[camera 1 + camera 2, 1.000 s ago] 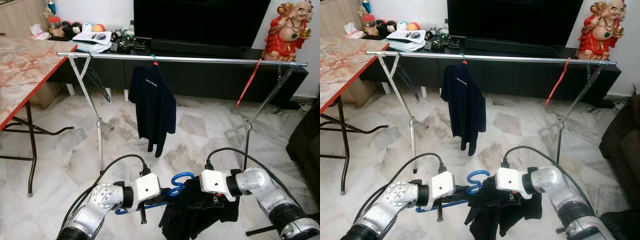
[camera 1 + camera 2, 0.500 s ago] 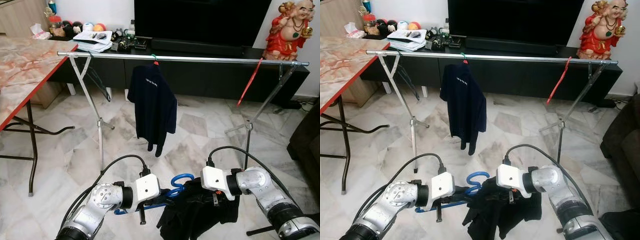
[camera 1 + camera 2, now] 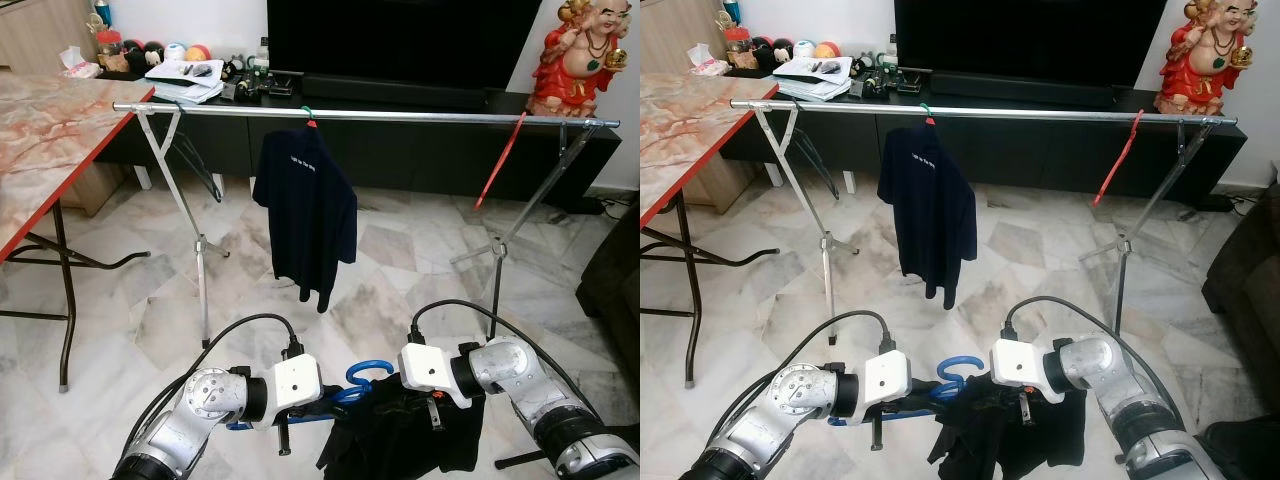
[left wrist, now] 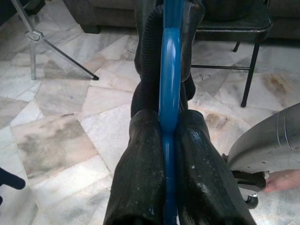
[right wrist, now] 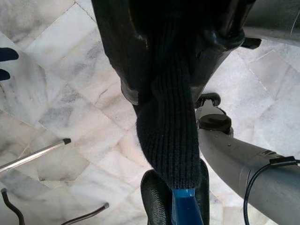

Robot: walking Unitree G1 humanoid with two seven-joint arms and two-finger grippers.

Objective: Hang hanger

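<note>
A blue hanger (image 3: 365, 378) with a black knit garment (image 3: 400, 440) draped on it hangs low in front of me, between my two grippers. My left gripper (image 4: 168, 123) is shut on the hanger's blue bar, seen also from above (image 3: 322, 395). My right gripper (image 5: 171, 70) is shut on the black garment over the hanger's other end (image 3: 432, 405). Ahead stands a silver clothes rail (image 3: 400, 116), well above and beyond both grippers. On the rail hang a navy shirt (image 3: 305, 205), a red hanger (image 3: 500, 165) and a bare black hanger (image 3: 197, 160).
A marble-topped table with a red edge (image 3: 50, 130) stands at the left. A dark TV cabinet (image 3: 400, 155) with a red statue (image 3: 585, 55) lies behind the rail, and a dark sofa (image 3: 615, 290) at the right. The rack's legs (image 3: 200, 250) splay onto the marble floor. A person's hand (image 4: 281, 180) shows near a chair.
The camera has shifted a little and the rail looks slightly nearer. Both grippers and the hanger sit a bit lower in view. Both grips are unchanged.
</note>
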